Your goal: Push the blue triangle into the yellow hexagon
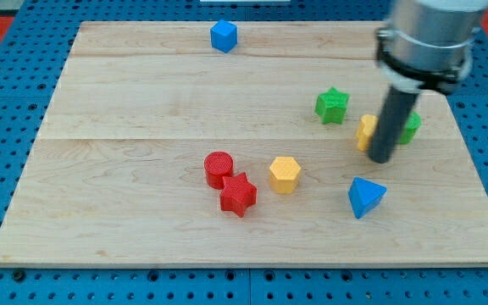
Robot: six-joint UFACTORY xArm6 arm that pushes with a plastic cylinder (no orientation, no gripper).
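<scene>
The blue triangle (366, 196) lies on the wooden board toward the view's lower right. The yellow hexagon (285, 174) lies to its left, near the board's middle, with a gap between them. My rod comes down from the view's top right, and my tip (381, 158) rests on the board just above and slightly right of the blue triangle, not touching it.
A red cylinder (219, 169) and a red star (238, 194) sit left of the yellow hexagon. A green star (332, 105) is upper right. A yellow block (366, 132) and a green block (411, 127) are partly hidden behind the rod. A blue cube (224, 36) is at the top edge.
</scene>
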